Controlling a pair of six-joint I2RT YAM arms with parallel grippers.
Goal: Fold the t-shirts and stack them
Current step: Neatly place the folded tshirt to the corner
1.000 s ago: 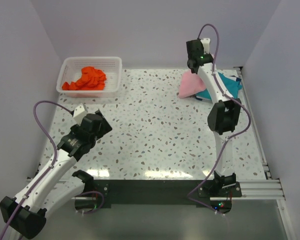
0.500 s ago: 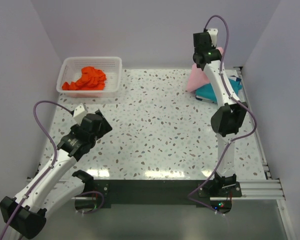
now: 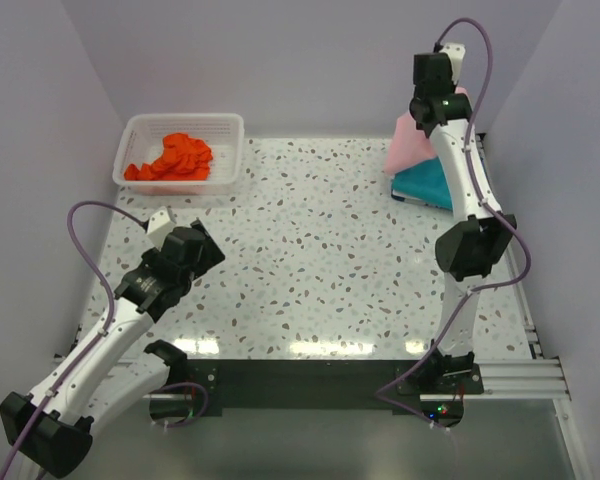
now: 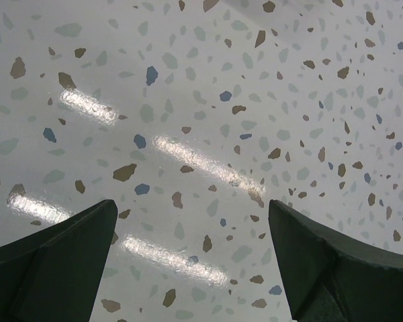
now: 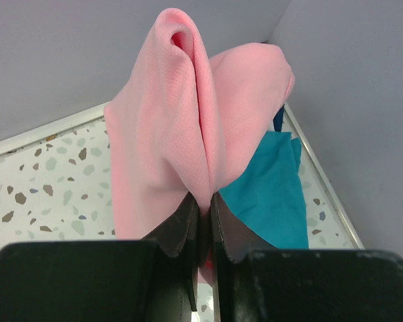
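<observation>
Right wrist shows the right pincer (image 5: 205,199) pinched tight on fine-knit pink t-shirt (image 5: 164,134) folds; left pincer (image 4: 191,205) gapes empty.

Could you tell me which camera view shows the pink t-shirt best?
The right wrist view: the pink t-shirt fills it, pinched in the right gripper above the teal t-shirt. The top external view shows only a small pink patch; the left wrist view shows only table.

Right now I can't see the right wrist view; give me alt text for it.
The right end effector is shut on a fold of the pink t-shirt, whose bunched cloth fills the middle of the view. Behind it on the right, the teal t-shirt lies on the speckled table.
</observation>
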